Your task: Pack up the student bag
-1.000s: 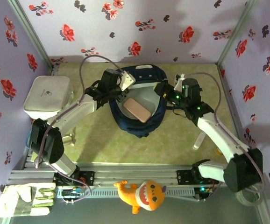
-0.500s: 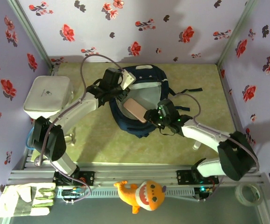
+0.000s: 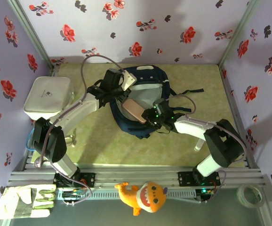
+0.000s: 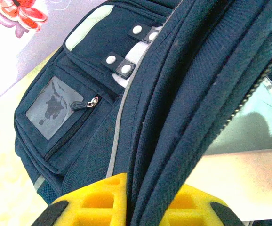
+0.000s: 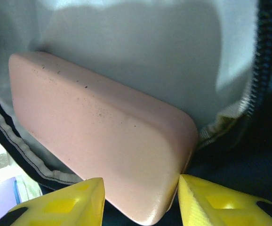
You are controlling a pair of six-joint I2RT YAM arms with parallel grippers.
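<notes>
The student bag (image 3: pixel 143 74), navy with white trim, lies open-mouthed at the middle back of the table. My left gripper (image 3: pixel 120 93) is shut on the bag's thick navy rim (image 4: pixel 173 108), the fabric pinched between its yellow fingers (image 4: pixel 96 205), holding the mouth open. A pink rounded case (image 3: pixel 132 109) lies inside against the pale lining (image 5: pixel 140 52). My right gripper (image 3: pixel 148 116) reaches in from the near right, and its yellow fingers (image 5: pixel 70 202) press both sides of the case's (image 5: pixel 103 136) near end.
A white rounded box (image 3: pixel 46 96) stands at the left edge. A white tube (image 3: pixel 199 141) lies on the green mat at the right. Off the table's near rail lie an orange plush shark (image 3: pixel 145 197), a work glove (image 3: pixel 28 201) and a tape roll (image 3: pixel 249 195).
My right arm swung from the bag's back right round to its near side, reached into the mouth and closed on the pink case. The left arm held still.
</notes>
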